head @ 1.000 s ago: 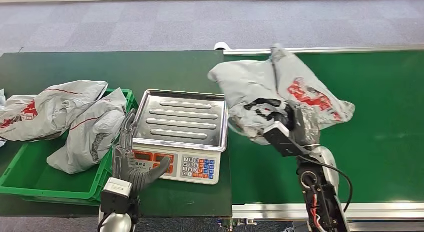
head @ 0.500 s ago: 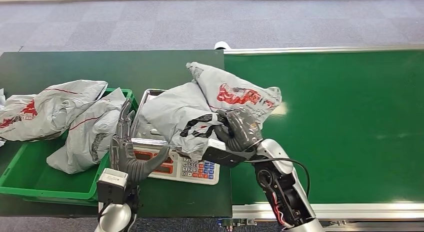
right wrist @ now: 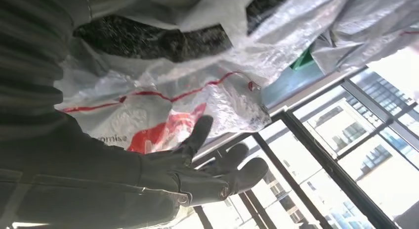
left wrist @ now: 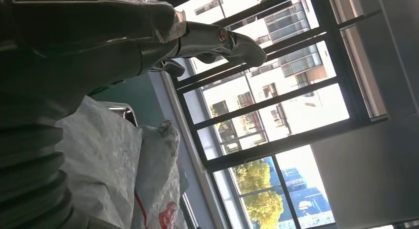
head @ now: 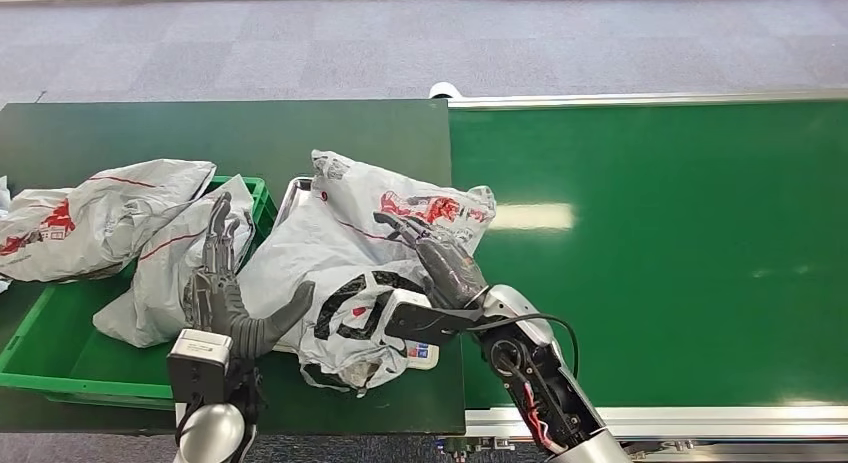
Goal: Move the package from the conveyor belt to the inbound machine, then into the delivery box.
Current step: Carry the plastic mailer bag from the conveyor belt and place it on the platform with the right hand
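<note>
A grey plastic package (head: 350, 253) with red and black print lies across the weighing scale (head: 421, 351) and hides nearly all of its steel tray. My right hand (head: 445, 268) lies over the package's right side with its fingers spread and nothing gripped. In the right wrist view those fingers (right wrist: 232, 172) stand apart from the package (right wrist: 197, 85). My left hand (head: 225, 298) is open and upright at the package's left edge, its thumb close to the plastic. The left wrist view has the package (left wrist: 108, 160) beside that hand (left wrist: 148, 36).
A green bin (head: 60, 368) at the left holds two more grey packages (head: 180, 263), one of which (head: 90, 218) hangs over its far rim. The scale stands on a dark table (head: 200, 133). The green conveyor belt (head: 650, 243) stretches to the right.
My right arm carried the package leftward from the belt onto the scale and its fingers have opened. My left hand shifted slightly left and up.
</note>
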{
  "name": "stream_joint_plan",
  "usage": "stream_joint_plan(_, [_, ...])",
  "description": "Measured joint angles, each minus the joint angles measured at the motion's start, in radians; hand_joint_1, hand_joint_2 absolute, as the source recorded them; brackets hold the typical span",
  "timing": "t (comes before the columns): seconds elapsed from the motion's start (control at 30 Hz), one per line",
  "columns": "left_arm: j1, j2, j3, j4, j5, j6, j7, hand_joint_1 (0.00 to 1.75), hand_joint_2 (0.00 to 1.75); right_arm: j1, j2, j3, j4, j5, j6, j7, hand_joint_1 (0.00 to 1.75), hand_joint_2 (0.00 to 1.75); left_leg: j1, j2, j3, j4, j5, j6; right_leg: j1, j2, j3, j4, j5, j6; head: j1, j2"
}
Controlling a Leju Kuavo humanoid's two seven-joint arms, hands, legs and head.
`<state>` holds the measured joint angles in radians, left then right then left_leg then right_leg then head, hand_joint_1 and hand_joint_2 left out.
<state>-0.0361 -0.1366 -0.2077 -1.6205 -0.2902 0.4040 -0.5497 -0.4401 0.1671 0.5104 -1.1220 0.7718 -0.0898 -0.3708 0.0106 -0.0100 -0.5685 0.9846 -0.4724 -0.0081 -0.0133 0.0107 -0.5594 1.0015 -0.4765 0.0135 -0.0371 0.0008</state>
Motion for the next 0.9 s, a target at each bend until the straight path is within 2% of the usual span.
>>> stream_joint_plan(0.17, [0.021, 0.000, 0.008, -0.022, -0.038, -0.015, 0.021, 0.00, 1.75, 0.079, -0.014, -0.029, -0.135, -0.123, -0.012, -0.010, 0.00, 1.75, 0.000, 0.000, 0.000, 0.000, 0.000, 0.000, 0.000, 0.000, 0.000, 0.000, 0.000, 0.000, 0.000, 0.000])
stream_joint_plan(0.33, [0.024, 0.000, 0.005, -0.021, -0.068, -0.045, 0.065, 0.00, 1.75, 0.174, -0.028, -0.075, -0.272, -0.296, 0.050, -0.044, 0.00, 1.75, 0.000, 0.001, 0.000, 0.000, 0.000, 0.000, 0.000, 0.000, 0.000, 0.000, 0.000, 0.000, 0.000, 0.000])
stream_joint_plan(0.6, [0.007, 0.000, -0.012, 0.014, -0.098, -0.106, 0.148, 0.00, 1.75, 0.251, -0.039, -0.122, -0.378, -0.391, 0.104, -0.080, 0.00, 1.75, 0.000, 0.001, 0.000, 0.000, 0.000, 0.000, 0.000, 0.000, 0.000, 0.000, 0.000, 0.000, 0.000, 0.000])
stream_joint_plan(0.87, [-0.011, 0.001, -0.029, 0.042, -0.130, -0.149, 0.203, 0.00, 1.75, 0.283, -0.040, -0.144, -0.415, -0.434, 0.116, -0.101, 0.00, 1.75, 0.000, 0.001, 0.000, 0.000, 0.000, 0.000, 0.000, 0.000, -0.001, 0.000, 0.000, 0.000, 0.000, 0.000])
stream_joint_plan(0.9, [-0.018, 0.001, -0.039, 0.060, -0.166, -0.165, 0.231, 0.00, 1.75, 0.296, -0.040, -0.151, -0.426, -0.451, 0.122, -0.112, 0.00, 1.75, 0.000, 0.001, 0.000, 0.000, 0.000, 0.000, 0.000, 0.000, -0.001, 0.000, 0.000, 0.000, 0.000, 0.000])
